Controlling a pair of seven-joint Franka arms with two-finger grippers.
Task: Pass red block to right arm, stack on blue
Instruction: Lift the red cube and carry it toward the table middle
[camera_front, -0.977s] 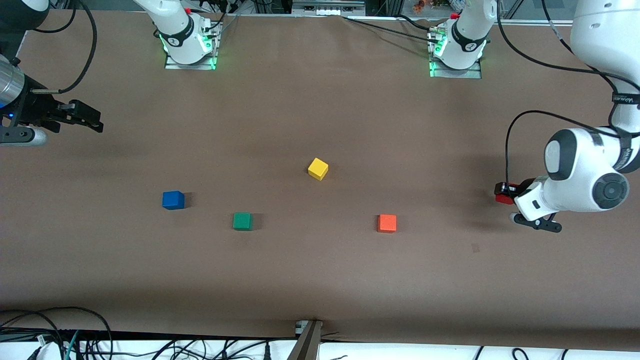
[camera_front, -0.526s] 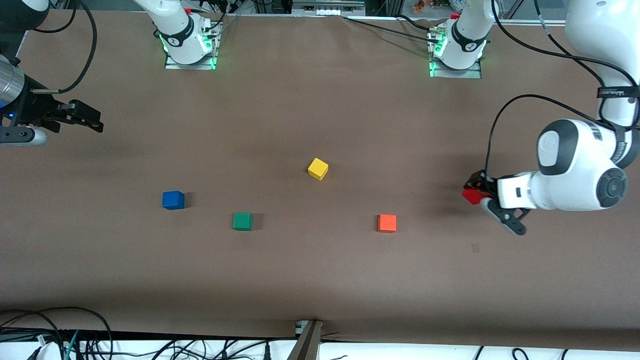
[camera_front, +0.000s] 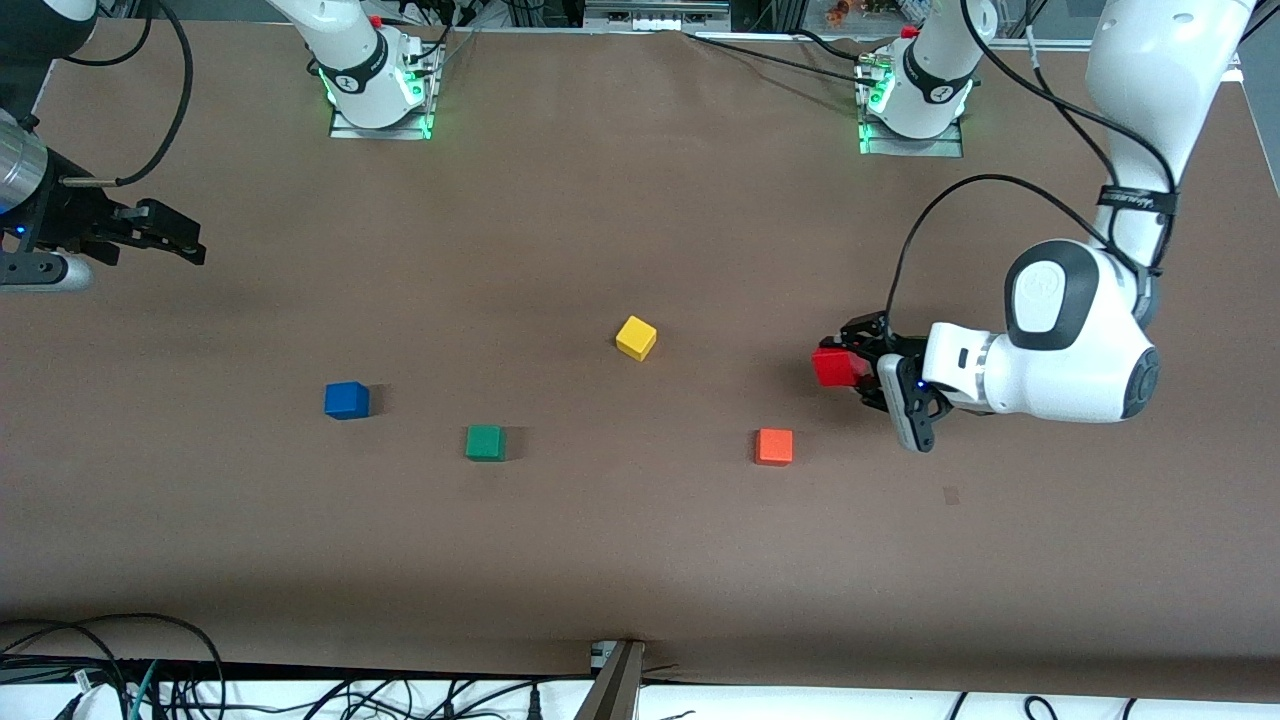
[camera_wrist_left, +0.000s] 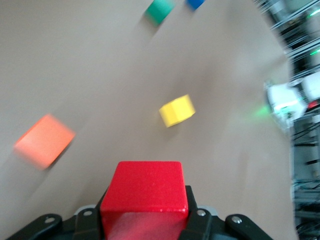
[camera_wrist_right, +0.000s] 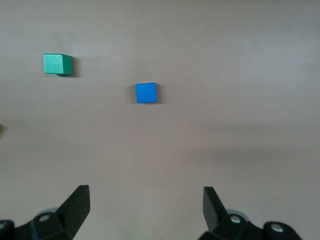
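Note:
My left gripper (camera_front: 848, 366) is shut on the red block (camera_front: 830, 367) and carries it in the air over the table's left-arm half, above and beside the orange cube (camera_front: 774, 446). In the left wrist view the red block (camera_wrist_left: 145, 192) sits clamped between the black fingers. The blue cube (camera_front: 346, 400) rests on the table toward the right arm's end, and shows in the right wrist view as the blue cube (camera_wrist_right: 146, 93). My right gripper (camera_front: 175, 240) waits open and empty at that end of the table, its fingers (camera_wrist_right: 77, 202) spread wide.
A yellow cube (camera_front: 636, 337) lies mid-table and a green cube (camera_front: 485, 442) sits beside the blue one, nearer the middle. Arm bases (camera_front: 378, 95) stand along the table's edge farthest from the front camera. Cables run along the nearest edge.
The left arm has swung the red block from the left-arm end of the table toward the middle, turning its wrist. The right arm has not moved.

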